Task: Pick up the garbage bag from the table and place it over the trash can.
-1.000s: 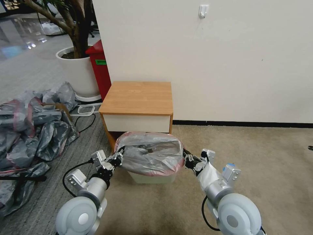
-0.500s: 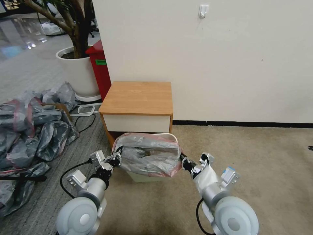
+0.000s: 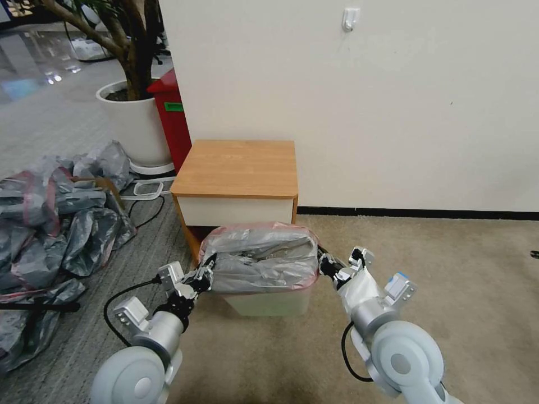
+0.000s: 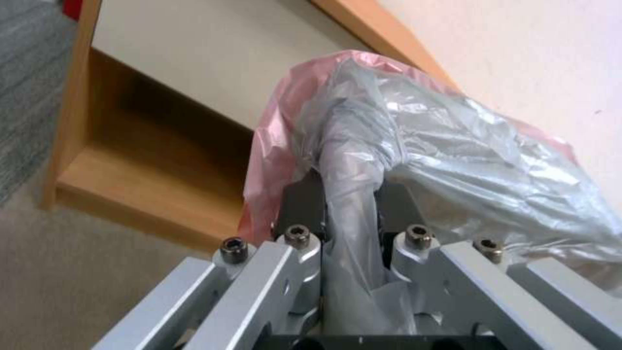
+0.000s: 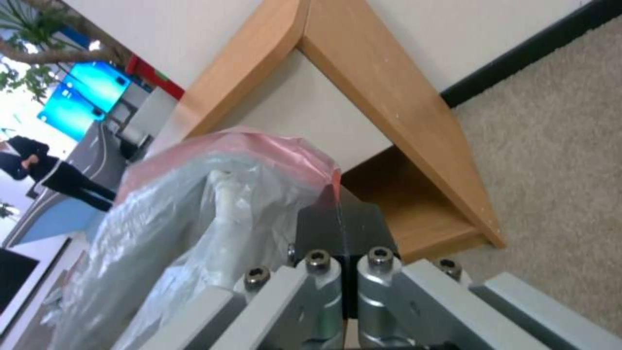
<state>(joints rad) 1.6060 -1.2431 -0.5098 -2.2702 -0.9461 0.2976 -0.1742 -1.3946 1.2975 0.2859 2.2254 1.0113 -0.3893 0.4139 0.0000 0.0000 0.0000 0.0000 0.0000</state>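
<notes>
The garbage bag (image 3: 261, 255), translucent grey with a pink rim band, is stretched open over the mouth of the cream-beige trash can (image 3: 268, 303), which stands on the carpet before the table (image 3: 238, 168). My left gripper (image 3: 205, 275) is shut on the bag's left edge, and the left wrist view shows the garbage bag (image 4: 415, 146) pinched between the black fingers (image 4: 304, 204). My right gripper (image 3: 325, 264) is shut on the bag's right edge; in the right wrist view the garbage bag (image 5: 214, 194) is clamped in the fingers (image 5: 337, 228).
A large heap of grey-and-pink bags (image 3: 50, 219) lies on the floor to the left. A tall red bin (image 3: 171, 118) and a white plant pot (image 3: 132, 123) stand behind the table's left side. The wall (image 3: 393, 101) is close behind. Open carpet (image 3: 449, 269) lies to the right.
Both grippers have lifted the bag's rim a little. The right arm shifted slightly right.
</notes>
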